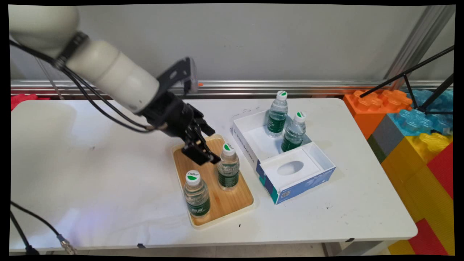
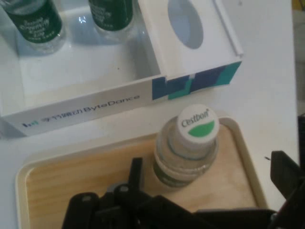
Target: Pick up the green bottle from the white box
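Far left of the main view, a black cable (image 1: 25, 232) trails over the near edge of the white counter (image 1: 108, 188). Moving right to centre frame, the black two-finger hand (image 1: 203, 152) hangs low over the back half of a shallow wooden tray with a pale rim (image 1: 217, 203), and its fingers stand apart holding nothing. In the hand view, one finger (image 2: 136, 174) rises beside the bottle and the other shows at the right edge, so the spread is wide.

Just right of the fingertips stands a small clear water bottle with a green label and a white cap marked in green (image 1: 228, 166), upright on the tray; from the hand camera, that capped bottle (image 2: 188, 148) sits between the two fingers, not touched by either as far as can be seen. In front of it, at the tray's near-left corner, a second matching bottle (image 1: 196, 194) stands upright, apart from the first.

Right of the tray, close beside it, lies an open white box with blue and teal side panels (image 1: 250, 152). Two more green-labelled bottles stand upright in its far compartment, one at the back (image 1: 278, 114) and one just right of it (image 1: 294, 132). The near compartment holds a white insert with an oval hollow (image 1: 290, 168).

At the far right of the frame, big plastic building blocks in orange, blue, yellow and red (image 1: 417, 137) are stacked beside the counter.
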